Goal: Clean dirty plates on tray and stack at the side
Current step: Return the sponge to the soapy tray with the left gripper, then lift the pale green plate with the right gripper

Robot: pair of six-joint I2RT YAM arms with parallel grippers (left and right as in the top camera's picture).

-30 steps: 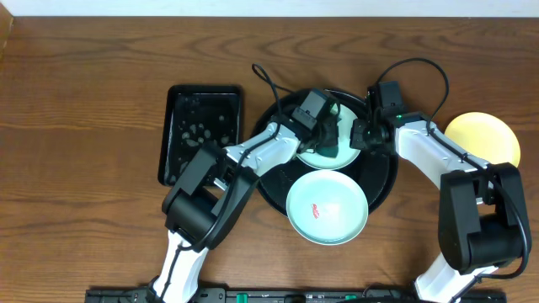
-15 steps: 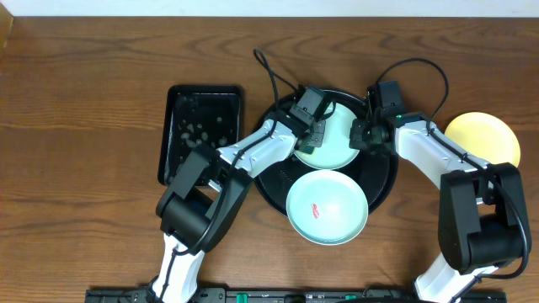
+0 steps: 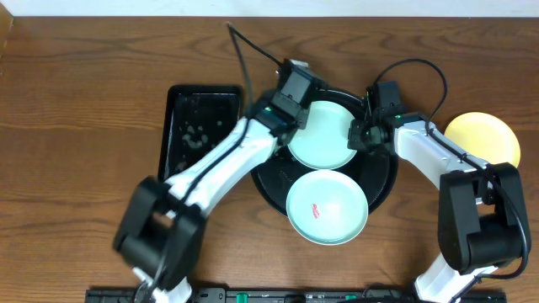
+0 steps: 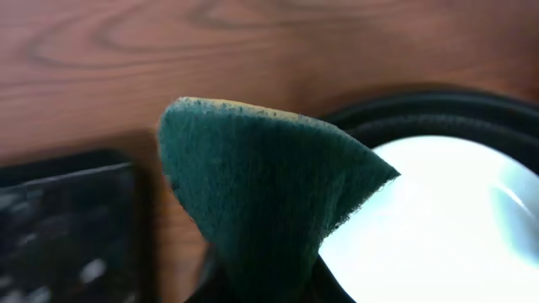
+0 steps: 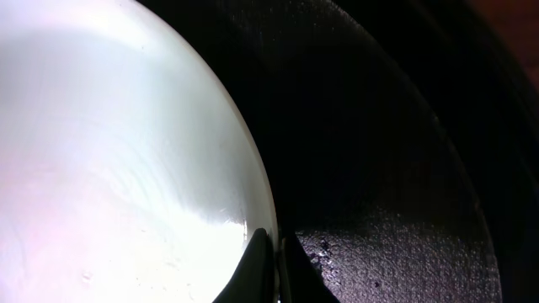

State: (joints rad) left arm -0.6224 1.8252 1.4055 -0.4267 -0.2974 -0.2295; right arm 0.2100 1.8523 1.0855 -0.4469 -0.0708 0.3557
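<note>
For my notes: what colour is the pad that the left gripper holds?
The pad is dark green, seen best in the left wrist view.

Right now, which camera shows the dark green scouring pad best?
Left wrist: the dark green scouring pad is in the middle of the frame, folded to a point. Overhead hides it beneath the left arm; right wrist shows only the pale mint round plate and round black tray.

Brown wooden table (image 3: 84, 67), round black tray (image 3: 381, 181) at centre, rectangular black tray (image 3: 189, 118) left, yellow plate (image 3: 488, 133) right.
</note>
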